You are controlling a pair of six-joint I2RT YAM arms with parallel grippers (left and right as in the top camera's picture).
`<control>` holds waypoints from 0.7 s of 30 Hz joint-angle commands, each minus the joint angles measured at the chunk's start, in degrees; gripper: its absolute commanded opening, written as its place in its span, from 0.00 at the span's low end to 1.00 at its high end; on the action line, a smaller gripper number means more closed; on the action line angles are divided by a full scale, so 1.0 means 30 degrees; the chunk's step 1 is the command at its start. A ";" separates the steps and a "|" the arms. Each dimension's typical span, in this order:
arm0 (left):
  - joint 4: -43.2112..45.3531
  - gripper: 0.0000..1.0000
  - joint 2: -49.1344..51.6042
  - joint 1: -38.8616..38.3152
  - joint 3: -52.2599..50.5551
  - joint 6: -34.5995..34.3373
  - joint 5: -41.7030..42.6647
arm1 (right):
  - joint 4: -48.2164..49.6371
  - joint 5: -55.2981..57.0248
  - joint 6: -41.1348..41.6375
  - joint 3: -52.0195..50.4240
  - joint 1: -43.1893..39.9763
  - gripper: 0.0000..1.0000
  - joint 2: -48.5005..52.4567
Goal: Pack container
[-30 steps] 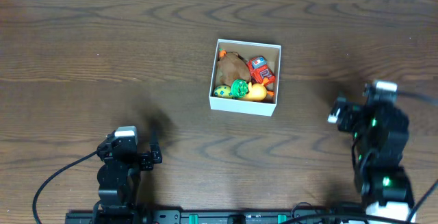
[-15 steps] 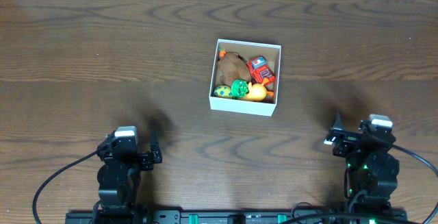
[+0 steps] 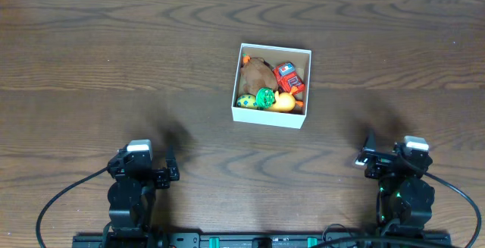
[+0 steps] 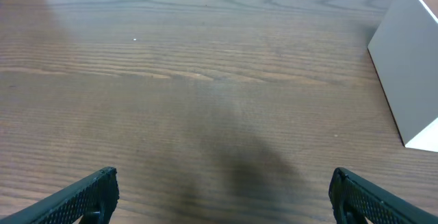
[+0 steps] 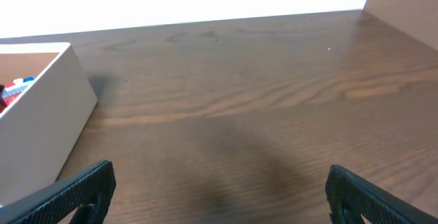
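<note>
The container point(image 3: 270, 117), a small white box with a brown inside, sits at the table's middle. It holds a brown toy point(image 3: 258, 73), a red toy point(image 3: 287, 76), a green toy point(image 3: 265, 97), a yellow-green ball point(image 3: 246, 102) and an orange-yellow toy point(image 3: 284, 102). Its white wall shows at the right in the left wrist view point(image 4: 410, 73) and at the left in the right wrist view point(image 5: 41, 114). My left gripper point(image 4: 222, 193) is open and empty near the front left. My right gripper point(image 5: 219, 193) is open and empty near the front right.
The dark wooden table point(image 3: 114, 66) stretches around the box. The far table edge point(image 5: 205, 22) shows in the right wrist view. Cables run from both wrists toward the front edge.
My right arm has drawn back toward the front edge and lowered to its base. The left arm and the box with its toys have not moved.
</note>
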 commanded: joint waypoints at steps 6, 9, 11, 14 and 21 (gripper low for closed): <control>-0.0036 0.98 -0.0117 0.0117 -0.0357 -0.0073 -0.0007 | -0.0029 -0.0044 -0.0262 -0.0153 0.0182 0.99 -0.0648; -0.0036 0.98 -0.0117 0.0109 -0.0357 -0.0073 -0.0007 | -0.0415 -0.0044 -0.0262 -0.0153 0.0182 0.99 -0.0648; -0.0036 0.98 -0.0117 0.0109 -0.0357 -0.0073 -0.0007 | -0.0510 -0.0044 -0.0262 -0.0153 0.0182 0.99 -0.0648; -0.0036 0.98 -0.0117 0.0117 -0.0357 -0.0073 -0.0007 | -0.0517 -0.0044 -0.0262 -0.0153 0.0182 0.99 -0.0641; -0.0036 0.98 -0.0117 0.0117 -0.0357 -0.0073 -0.0007 | -0.0517 -0.0044 -0.0262 -0.0153 0.0182 0.99 -0.0641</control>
